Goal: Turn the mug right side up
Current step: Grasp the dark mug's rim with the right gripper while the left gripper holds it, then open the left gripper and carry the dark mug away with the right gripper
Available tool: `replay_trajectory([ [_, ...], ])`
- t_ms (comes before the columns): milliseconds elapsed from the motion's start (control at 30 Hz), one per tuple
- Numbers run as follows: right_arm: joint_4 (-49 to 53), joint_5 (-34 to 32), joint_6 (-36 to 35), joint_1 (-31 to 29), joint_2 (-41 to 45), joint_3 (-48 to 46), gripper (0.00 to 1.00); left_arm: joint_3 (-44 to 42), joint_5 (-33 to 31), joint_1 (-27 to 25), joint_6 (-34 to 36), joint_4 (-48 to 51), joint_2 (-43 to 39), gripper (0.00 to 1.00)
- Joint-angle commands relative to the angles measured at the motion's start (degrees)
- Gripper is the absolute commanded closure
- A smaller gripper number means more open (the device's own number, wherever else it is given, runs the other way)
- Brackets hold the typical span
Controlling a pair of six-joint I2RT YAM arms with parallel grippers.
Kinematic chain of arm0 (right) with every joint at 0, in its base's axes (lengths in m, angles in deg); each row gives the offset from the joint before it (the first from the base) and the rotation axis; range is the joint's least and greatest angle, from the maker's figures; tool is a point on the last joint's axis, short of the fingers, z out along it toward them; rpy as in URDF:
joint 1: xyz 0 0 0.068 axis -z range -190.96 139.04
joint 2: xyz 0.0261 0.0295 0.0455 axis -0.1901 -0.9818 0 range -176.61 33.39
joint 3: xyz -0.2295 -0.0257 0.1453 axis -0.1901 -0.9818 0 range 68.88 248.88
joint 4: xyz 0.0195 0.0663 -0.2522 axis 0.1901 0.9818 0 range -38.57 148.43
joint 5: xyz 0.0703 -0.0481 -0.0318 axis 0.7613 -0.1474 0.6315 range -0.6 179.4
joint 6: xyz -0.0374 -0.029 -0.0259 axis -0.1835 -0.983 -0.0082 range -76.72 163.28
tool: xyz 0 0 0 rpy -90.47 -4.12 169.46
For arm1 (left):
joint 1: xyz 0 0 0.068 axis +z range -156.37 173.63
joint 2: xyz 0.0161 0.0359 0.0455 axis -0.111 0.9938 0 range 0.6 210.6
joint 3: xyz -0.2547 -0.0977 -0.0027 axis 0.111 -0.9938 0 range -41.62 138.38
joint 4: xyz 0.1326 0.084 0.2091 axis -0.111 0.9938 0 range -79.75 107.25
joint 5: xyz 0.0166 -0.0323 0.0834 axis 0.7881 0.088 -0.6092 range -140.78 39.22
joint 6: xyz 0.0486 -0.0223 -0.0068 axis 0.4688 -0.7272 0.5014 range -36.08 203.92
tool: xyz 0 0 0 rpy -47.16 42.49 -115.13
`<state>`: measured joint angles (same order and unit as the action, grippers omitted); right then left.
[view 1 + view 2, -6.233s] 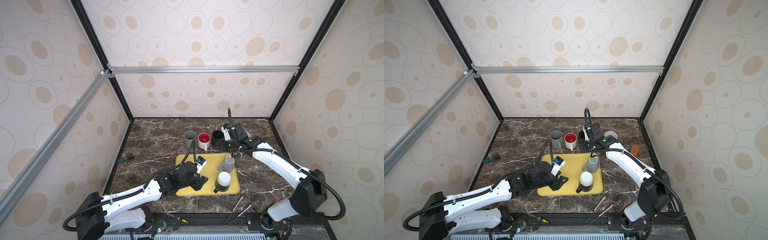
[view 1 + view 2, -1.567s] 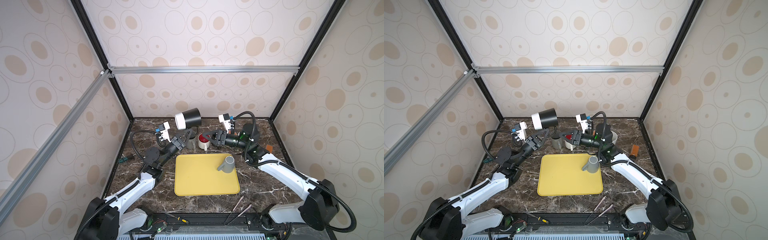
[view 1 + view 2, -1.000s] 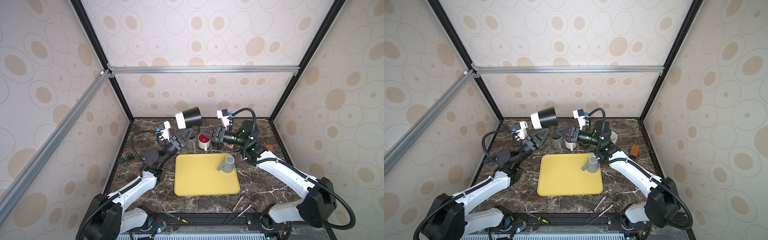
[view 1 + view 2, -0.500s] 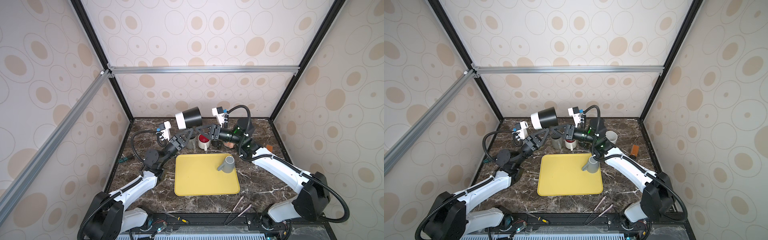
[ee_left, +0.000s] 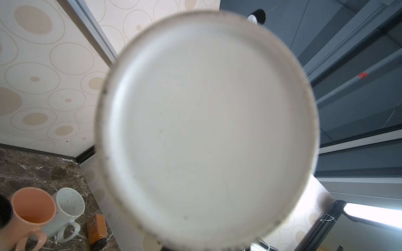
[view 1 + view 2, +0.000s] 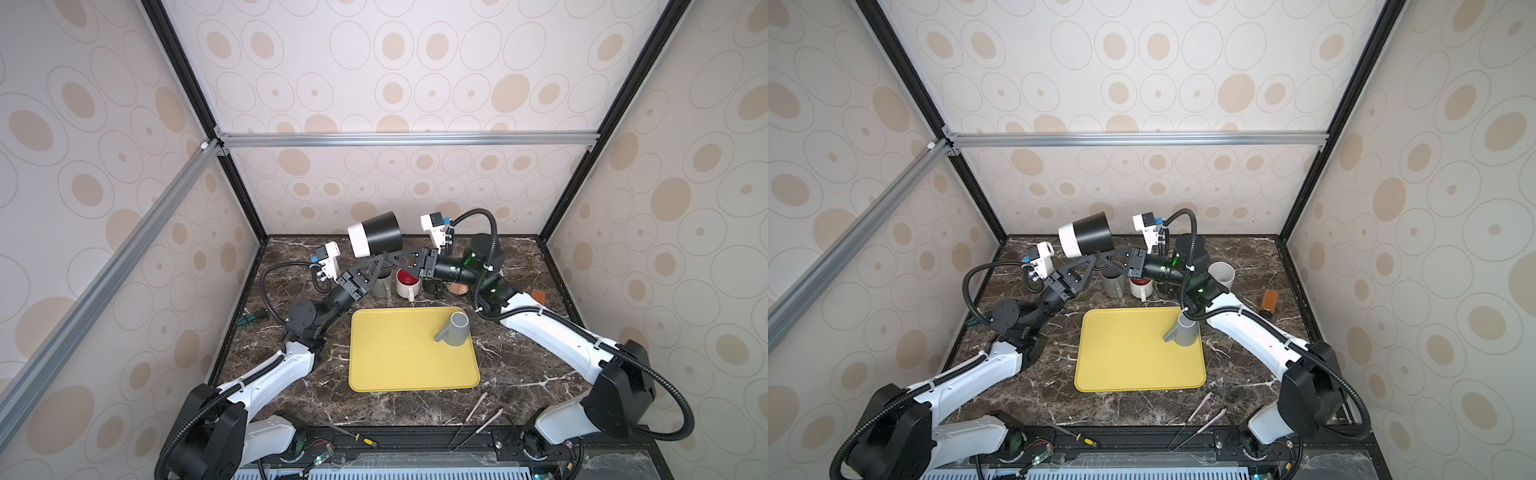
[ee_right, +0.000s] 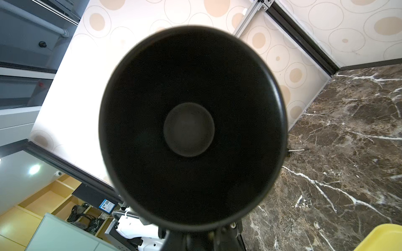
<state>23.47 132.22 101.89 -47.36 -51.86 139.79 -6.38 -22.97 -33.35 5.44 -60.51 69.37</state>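
The mug (image 6: pixel 374 239) (image 6: pixel 1086 239), black with a white base, hangs on its side in the air above the back of the table. Its white base (image 5: pixel 206 130) fills the left wrist view, and its dark open mouth (image 7: pixel 191 128) faces the right wrist camera. My left gripper (image 6: pixel 382 259) (image 6: pixel 1100 258) is shut on the mug from below on the left. My right gripper (image 6: pixel 399 259) (image 6: pixel 1116 255) meets it tip to tip from the right and is shut under the mug's rim. The mug hides the exact grip points in both wrist views.
A yellow tray (image 6: pixel 395 365) lies mid-table with a grey mug (image 6: pixel 455 330) on its right side. Several mugs (image 6: pixel 407 282) stand in a row at the back, among them a speckled white mug (image 6: pixel 1223 272). A brown bottle (image 6: pixel 1269 301) lies at the right and tweezers (image 6: pixel 478 424) at the front.
My right gripper has reached left up to the raised mug and closed its jaws under it. The left arm has lifted the mug off the tray and turned it on its side.
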Motion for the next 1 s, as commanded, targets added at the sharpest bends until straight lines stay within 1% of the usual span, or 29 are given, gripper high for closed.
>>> replay_trajectory([
  [0,-1.3,-1.5,0.5,-0.6,-0.1,2.9,1.00,1.4,2.5,0.2,4.9,2.0,-2.6,0.42],
  [33,-0.2,-2.5,-0.3,-0.6,0.2,3.4,1.00,1.1,1.8,0.3,6.8,6.2,-4.3,0.05],
  [67,1.4,-3.0,-1.2,-0.6,0.3,4.0,1.00,0.7,0.9,0.3,9.1,10.0,-5.7,0.00],
  [133,4.8,-4.3,-3.1,-0.7,0.0,6.0,1.00,0.5,-1.9,0.3,14.8,20.9,-10.0,0.00],
  [233,8.3,-5.5,-3.7,-0.6,-0.8,8.5,1.00,0.8,-6.0,0.4,22.3,35.4,-15.8,0.00],
  [300,10.5,-6.1,-4.3,-0.7,-1.8,10.0,1.00,1.6,-10.3,0.5,27.0,45.4,-19.4,0.00],
  [433,16.4,-7.4,-5.2,-0.8,-4.2,13.3,1.00,3.8,-16.4,0.8,33.1,59.3,-24.4,0.00],
  [500,21.0,-8.6,-7.1,-1.4,-5.5,15.7,1.00,4.3,-18.3,0.9,34.9,62.8,-26.3,0.00],
  [567,26.7,-10.4,-11.0,-2.6,-7.1,19.1,1.00,4.3,-21.3,0.9,36.2,65.7,-28.1,0.00],
  [633,33.5,-14.8,-15.3,-4.3,-8.6,23.0,1.00,4.6,-24.8,1.5,36.7,68.4,-29.2,0.00],
  [733,41.1,-21.7,-19.1,-6.2,-11.3,28.6,1.00,4.9,-28.3,2.0,37.1,70.3,-30.5,0.00],
  [833,47.6,-28.4,-21.9,-7.6,-14.6,34.4,1.00,5.0,-31.7,2.4,36.8,71.8,-32.0,0.00],
  [933,52.3,-35.5,-24.9,-9.3,-18.1,39.6,1.00,5.5,-34.9,3.0,36.5,73.6,-33.4,0.00],
  [967,53.2,-36.9,-25.7,-9.8,-19.2,41.0,1.00,5.7,-35.7,3.1,36.2,74.3,-33.6,0.00],
])
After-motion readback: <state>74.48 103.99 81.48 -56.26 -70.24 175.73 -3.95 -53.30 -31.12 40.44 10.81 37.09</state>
